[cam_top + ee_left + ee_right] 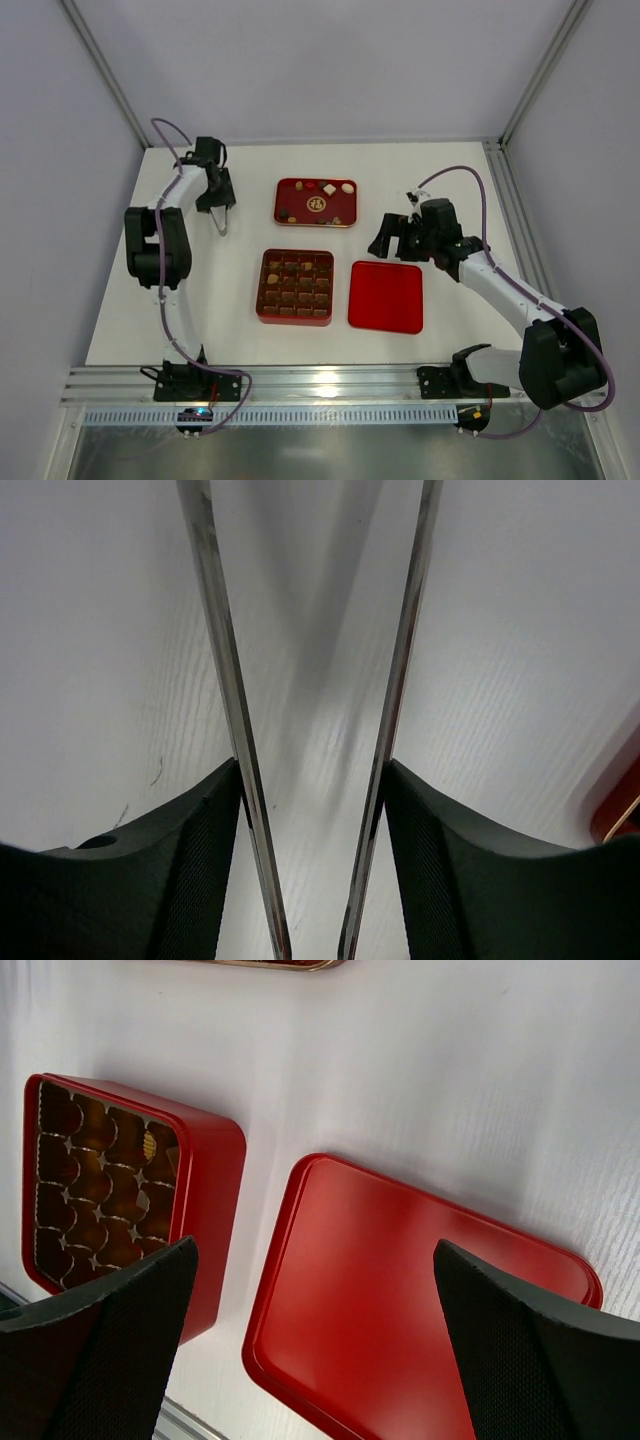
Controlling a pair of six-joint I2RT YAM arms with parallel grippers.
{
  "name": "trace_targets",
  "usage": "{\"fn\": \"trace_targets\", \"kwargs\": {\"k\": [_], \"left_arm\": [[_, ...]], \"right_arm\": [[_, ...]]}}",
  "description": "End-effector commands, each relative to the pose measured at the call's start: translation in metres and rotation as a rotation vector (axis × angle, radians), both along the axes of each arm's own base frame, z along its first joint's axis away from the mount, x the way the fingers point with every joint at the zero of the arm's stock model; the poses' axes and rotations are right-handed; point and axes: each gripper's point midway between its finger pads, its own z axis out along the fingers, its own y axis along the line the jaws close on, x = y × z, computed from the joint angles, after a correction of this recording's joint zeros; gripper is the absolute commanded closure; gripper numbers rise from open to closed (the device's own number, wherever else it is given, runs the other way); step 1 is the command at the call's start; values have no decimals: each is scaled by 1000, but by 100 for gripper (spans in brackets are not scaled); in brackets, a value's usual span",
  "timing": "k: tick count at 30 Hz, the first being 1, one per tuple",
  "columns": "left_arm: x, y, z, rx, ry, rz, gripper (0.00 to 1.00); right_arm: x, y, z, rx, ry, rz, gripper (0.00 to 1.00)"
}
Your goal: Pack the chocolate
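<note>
Several small chocolate pieces [327,187], dark, tan and white, lie on a red oval-cornered tray [281,203] at the back centre. The square red box [295,287] with brown grid compartments sits in the middle; it also shows in the right wrist view [205,1185], with a tan piece [150,1145] in one cell. The flat red lid [386,296] lies right of it. My left gripper [217,208] is partly open around metal tongs [221,224], left of the tray; the tongs' two arms [225,680] run between my fingers [190,830]. My right gripper [392,238] is open and empty above the lid [400,1290].
The white table is framed by aluminium posts at the back corners and a rail [320,380] along the near edge. A red corner of the tray [620,810] shows at the right edge of the left wrist view. A purple cable [470,175] loops above the right arm.
</note>
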Motion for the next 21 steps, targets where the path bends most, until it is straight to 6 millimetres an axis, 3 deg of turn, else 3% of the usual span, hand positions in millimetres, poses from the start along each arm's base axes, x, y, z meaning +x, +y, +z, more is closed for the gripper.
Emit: {"fn": "trace_targets", "kwargs": {"k": [1,12,21], "left_arm": [[9,-3,-9,-15,-23,-14,41],[2,2,-37,-11,41,-11,29],[6,1,-24,-25,14,-23,9]], "right_arm": [[1,-4,4,-19,-43,-10,0],[-3,-11,-5,-46,-27,-32,0],[-8,-31,-14,-60,5,-91,0]]}}
